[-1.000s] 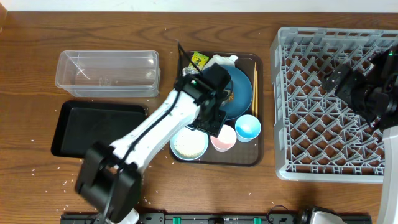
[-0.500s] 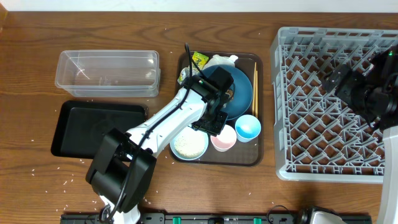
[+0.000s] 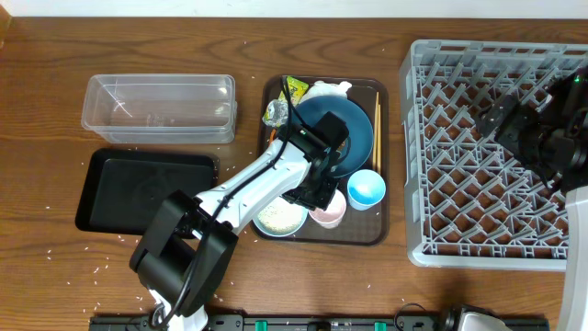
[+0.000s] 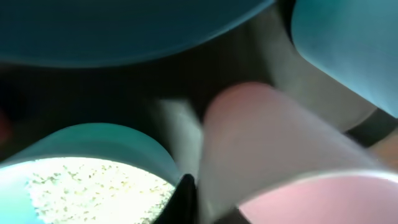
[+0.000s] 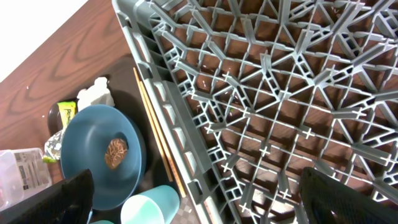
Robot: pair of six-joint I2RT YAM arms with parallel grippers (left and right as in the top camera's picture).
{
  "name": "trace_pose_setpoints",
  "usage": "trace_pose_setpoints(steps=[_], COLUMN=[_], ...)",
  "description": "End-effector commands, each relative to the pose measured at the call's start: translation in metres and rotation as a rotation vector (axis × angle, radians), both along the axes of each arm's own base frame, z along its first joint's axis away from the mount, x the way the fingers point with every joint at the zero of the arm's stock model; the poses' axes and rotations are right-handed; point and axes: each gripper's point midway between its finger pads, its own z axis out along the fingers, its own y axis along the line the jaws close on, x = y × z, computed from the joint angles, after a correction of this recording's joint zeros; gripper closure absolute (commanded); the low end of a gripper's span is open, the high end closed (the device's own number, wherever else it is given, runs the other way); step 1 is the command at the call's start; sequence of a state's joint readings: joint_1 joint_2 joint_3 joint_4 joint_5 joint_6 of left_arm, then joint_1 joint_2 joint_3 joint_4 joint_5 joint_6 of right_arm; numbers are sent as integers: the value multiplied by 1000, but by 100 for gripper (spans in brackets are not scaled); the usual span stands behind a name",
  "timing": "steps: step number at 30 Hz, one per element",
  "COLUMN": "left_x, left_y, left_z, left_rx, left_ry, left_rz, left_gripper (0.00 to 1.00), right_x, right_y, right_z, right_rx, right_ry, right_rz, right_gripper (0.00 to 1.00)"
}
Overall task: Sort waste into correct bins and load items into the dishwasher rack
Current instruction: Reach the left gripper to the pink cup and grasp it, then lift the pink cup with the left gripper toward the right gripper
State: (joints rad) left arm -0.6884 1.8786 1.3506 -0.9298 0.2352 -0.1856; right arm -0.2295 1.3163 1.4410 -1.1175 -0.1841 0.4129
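Pink cup (image 4: 273,155): pinch one rim wall squarely, clear of rice bowl (image 4: 93,186).
Left gripper (image 3: 322,191): nearly shut.
Right gripper (image 5: 205,196): wide, empty.

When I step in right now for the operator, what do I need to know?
Left end effector: at the pink cup on the brown tray; nearly shut, grip cannot be told.
Right end effector: open, empty, above the rack.
Blue dish with brown lump, rice bowl, blue cup, chopsticks, wrapper, foil, tissue: all on the brown tray.
Done: nothing in clear tub, black bin or rack.
Left: all sorting and loading.
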Motion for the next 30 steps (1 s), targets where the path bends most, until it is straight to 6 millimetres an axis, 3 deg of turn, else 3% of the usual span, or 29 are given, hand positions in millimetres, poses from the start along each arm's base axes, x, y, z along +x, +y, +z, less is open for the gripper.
trace_pose_setpoints(steps=[1, 7, 14, 19, 23, 26, 30], left_x=[4, 14, 38, 48, 53, 48, 39], left_y=[-1, 1, 40, 48, 44, 37, 30], left_z=[4, 48, 134, 204, 253, 280, 298], left_rx=[-4, -39, -173, -543, -882, -1071, -1182], left_ry=[-5, -71, -247, -300, -269, -228, -191], left_rz=[8, 25, 157, 185, 151, 76, 8], left_gripper=[94, 94, 94, 94, 94, 94, 94], right_x=[0, 1, 1, 6, -9, -30, -49], right_y=[-3, -4, 4, 62, 114, 150, 183], right_z=[9, 9, 10, 33, 71, 104, 129], right_rx=[-18, -19, -6, 108, 287, 429, 513], right_ry=[-23, -26, -36, -204, -417, -588, -723], right_rz=[-2, -2, 57, 468, 795, 1018, 1212], right_gripper=[1, 1, 1, 4, 11, 3, 4])
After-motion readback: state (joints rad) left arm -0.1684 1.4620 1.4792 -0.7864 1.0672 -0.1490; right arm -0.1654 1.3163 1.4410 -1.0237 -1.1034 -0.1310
